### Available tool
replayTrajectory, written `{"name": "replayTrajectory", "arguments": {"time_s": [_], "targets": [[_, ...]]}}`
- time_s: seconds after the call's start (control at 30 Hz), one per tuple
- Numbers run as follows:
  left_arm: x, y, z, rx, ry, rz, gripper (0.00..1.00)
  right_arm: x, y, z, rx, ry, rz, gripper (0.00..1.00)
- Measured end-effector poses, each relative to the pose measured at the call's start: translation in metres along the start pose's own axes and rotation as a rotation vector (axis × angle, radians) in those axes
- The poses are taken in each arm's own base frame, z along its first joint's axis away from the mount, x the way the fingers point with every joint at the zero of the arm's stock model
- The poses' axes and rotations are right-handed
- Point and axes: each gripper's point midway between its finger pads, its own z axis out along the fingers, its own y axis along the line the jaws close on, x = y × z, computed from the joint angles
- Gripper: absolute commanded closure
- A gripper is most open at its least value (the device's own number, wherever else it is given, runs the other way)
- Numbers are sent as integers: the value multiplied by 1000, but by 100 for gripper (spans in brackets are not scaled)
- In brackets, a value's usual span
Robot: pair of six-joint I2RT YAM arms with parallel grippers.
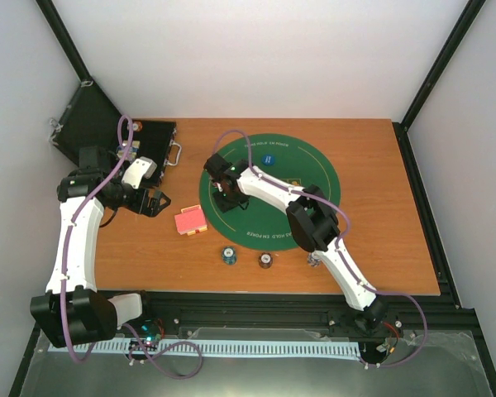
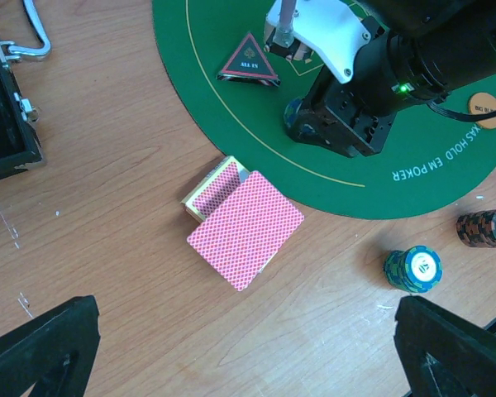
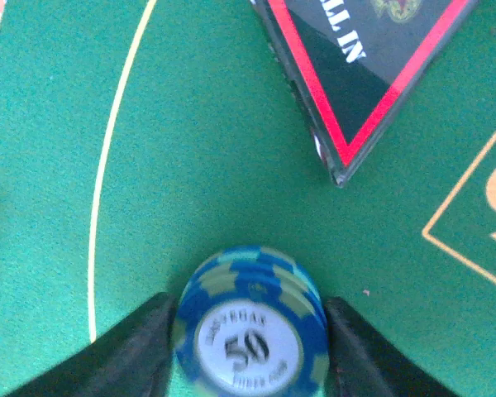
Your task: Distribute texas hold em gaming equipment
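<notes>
My right gripper [image 3: 248,304] is over the left part of the green mat, and its jaws sit loosely on both sides of a blue stack of poker chips [image 3: 250,335] marked 50. The stack stands on the felt. The dark triangular "ALL IN" marker [image 3: 372,66] lies just beyond it. My left gripper [image 2: 248,360] is open and empty above bare wood, near the red-backed cards [image 2: 245,227], which lie beside the mat's edge. A green chip stack [image 2: 413,269] and a dark chip stack [image 2: 485,227] stand on the wood. The blue button [image 1: 269,158] and the orange button [image 2: 484,107] lie on the mat.
The round green felt mat [image 1: 314,165] covers the middle of the wooden table. The black hard case [image 1: 107,132] lies open at the far left corner, just behind my left arm. The right arm's elbow [image 1: 310,219] hangs over the mat's near edge.
</notes>
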Motion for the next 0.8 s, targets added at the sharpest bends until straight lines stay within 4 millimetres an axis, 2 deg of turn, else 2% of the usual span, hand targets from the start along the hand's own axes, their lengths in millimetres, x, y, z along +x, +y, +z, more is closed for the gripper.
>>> {"name": "replayTrajectory", "arguments": {"time_s": [0.1, 0.3, 0.43, 0.53, 0.63, 0.73, 0.8], "targets": [[0, 0, 0, 0, 0, 0, 0, -1, 0, -1, 1, -3, -11, 39], [0, 0, 0, 0, 0, 0, 0, -6, -3, -12, 19, -14, -15, 37], [0, 0, 0, 0, 0, 0, 0, 1, -4, -34, 27, -27, -18, 32], [-1, 0, -1, 0, 0, 0, 0, 18, 2, -63, 37, -41, -30, 28], [-3, 0, -3, -4, -7, 4, 0, 43, 28, -93, 25, -70, -73, 26], [-6, -1, -5, -2, -13, 7, 0, 76, 58, -107, -9, -73, -122, 22], [-7, -2, -5, 2, -15, 7, 0, 95, 70, -106, -23, -59, -144, 21]]}}
